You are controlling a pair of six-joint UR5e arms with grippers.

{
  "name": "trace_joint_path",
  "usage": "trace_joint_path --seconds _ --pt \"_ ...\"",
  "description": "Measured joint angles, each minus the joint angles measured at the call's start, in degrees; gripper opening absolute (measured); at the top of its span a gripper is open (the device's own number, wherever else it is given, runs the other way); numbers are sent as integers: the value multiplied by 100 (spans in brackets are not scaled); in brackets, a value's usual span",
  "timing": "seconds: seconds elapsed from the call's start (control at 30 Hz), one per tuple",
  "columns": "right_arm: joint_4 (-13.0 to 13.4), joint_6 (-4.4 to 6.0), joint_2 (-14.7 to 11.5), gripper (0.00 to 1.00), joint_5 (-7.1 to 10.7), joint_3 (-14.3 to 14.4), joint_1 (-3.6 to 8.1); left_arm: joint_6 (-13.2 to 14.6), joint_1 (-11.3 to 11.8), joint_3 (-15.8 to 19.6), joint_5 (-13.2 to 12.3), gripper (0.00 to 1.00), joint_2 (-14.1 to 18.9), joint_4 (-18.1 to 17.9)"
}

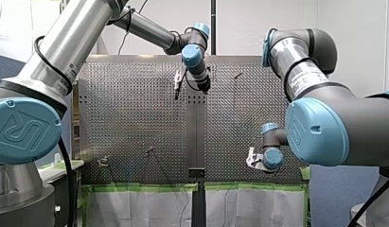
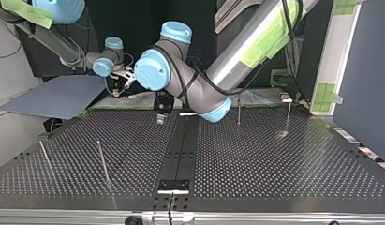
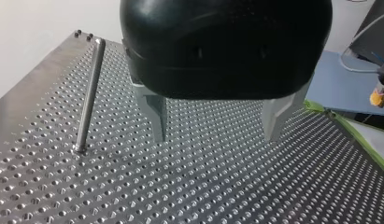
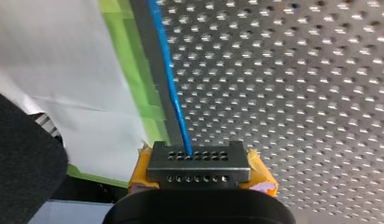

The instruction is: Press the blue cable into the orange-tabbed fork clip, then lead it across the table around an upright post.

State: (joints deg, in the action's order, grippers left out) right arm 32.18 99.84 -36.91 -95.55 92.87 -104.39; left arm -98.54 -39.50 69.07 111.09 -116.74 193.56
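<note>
Blue cable: thin, smooth and flexible. One end is clamped in my right end effector, and it runs away from there along the taped edge of the surface. It shows clearly only in the right wrist view.
Right end effector: closed on the cable, with yellow-orange pads either side of a black block pierced by rows of small holes. In the front view it hangs at the surface's near edge.
Left end effector: rounded black body with two bare, tapered metal fingers. They stand well apart with nothing between them, well above the surface.
Step in hand: the opening one, as I judge it. The cable is gripped but not seated in any clip, and nothing is routed.
Fork clip: I cannot make out orange tabs in any view. A small fitting near the front view's lower left may be it, but it is too small to tell.
Upright post: slim, round, polished metal rod set in a hole beside the left fingers. Several more stand apart across the surface in the top view.
Surface: rigid, glossy metal sheet with a regular grid of holes, edged with green tape beside a white sheet.
Next move: find the clip, carry the cable over it, line the cable up with the fork's slot and press down. The cable looks limp, so it needs tension, and the free left end effector could take a second hold.
</note>
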Motion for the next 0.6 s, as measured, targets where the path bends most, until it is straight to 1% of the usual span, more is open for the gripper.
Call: trace_joint_path --seconds 0.07,0.23,0.37,0.53,0.6 --pt "-25 19 -105 0 0 3 0 -5 -4 0 -9 99 -1 -46" --pt "-30 35 -384 0 -6 1 -51 -16 -6 0 -102 99 -1 -133" --pt "-58 24 -593 0 -4 -103 -69 -50 -8 1 -157 99 -1 -155" --pt "-117 29 -889 0 0 -206 -75 -239 -23 1 -268 99 0 -242" --pt "-168 69 -1008 0 6 -217 -63 -302 -31 1 -299 99 0 -289"
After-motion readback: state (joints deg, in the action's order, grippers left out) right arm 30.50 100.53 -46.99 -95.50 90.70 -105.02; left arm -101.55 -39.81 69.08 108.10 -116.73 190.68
